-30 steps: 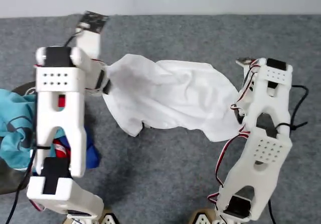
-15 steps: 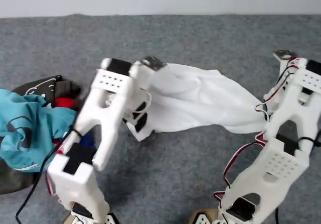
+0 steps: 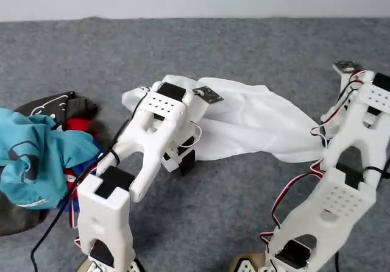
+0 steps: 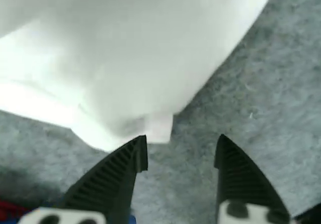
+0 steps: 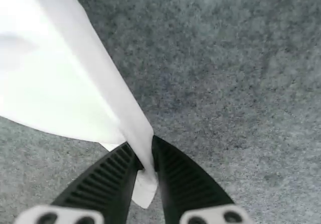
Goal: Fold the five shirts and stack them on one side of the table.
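The right gripper [image 5: 143, 151] pinches one edge of the crumpled white fabric shirt [image 3: 256, 122], anchoring it mid-way across the grey felt table [image 3: 244, 211], while the left gripper [image 4: 181, 149], fingers spread wide, hovers at the opposite hem, probably to seize it.

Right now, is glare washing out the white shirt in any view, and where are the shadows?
Left wrist view: the white shirt burns out to flat white at one edge, and the grey table darkens beneath its hem. Right wrist view: the shirt is bright, nearly featureless by the right gripper. High view: even light, folds show, faint shadows.
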Motion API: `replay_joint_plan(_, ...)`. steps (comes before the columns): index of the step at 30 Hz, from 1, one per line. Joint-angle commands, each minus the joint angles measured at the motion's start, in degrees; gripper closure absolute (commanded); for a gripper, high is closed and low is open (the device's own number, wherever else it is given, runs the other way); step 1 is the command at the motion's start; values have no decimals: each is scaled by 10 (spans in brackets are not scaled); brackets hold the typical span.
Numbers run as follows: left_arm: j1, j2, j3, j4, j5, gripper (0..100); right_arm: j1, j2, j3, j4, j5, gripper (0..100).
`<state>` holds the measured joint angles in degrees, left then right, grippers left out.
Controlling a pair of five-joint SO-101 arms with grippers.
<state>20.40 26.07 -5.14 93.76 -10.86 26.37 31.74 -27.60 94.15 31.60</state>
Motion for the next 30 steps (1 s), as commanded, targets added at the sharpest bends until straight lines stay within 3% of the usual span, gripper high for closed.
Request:
replay_joint_plan(1,-4,6,-6,-36,-11,771,13,-38,-10,10,4,989)
replay_joint_plan(10,-46,98,-6,-80,-6,778,13,-38,-10,10,4,989)
replay_joint_plan(17,-40,116,-25,-78,-11,985,13,-38,-10,11,4,989)
replay_joint_plan(21,-46,115,-51,-24,-32,987,11,-43,-10,24,4,989)
replay_joint_plan(25,-70,64,-154,55,-31,987,10,-51,-10,61,5,989)
replay_joint_plan(30,-128,-65,-275,66,-35,987,13,-121,-10,80,5,989)
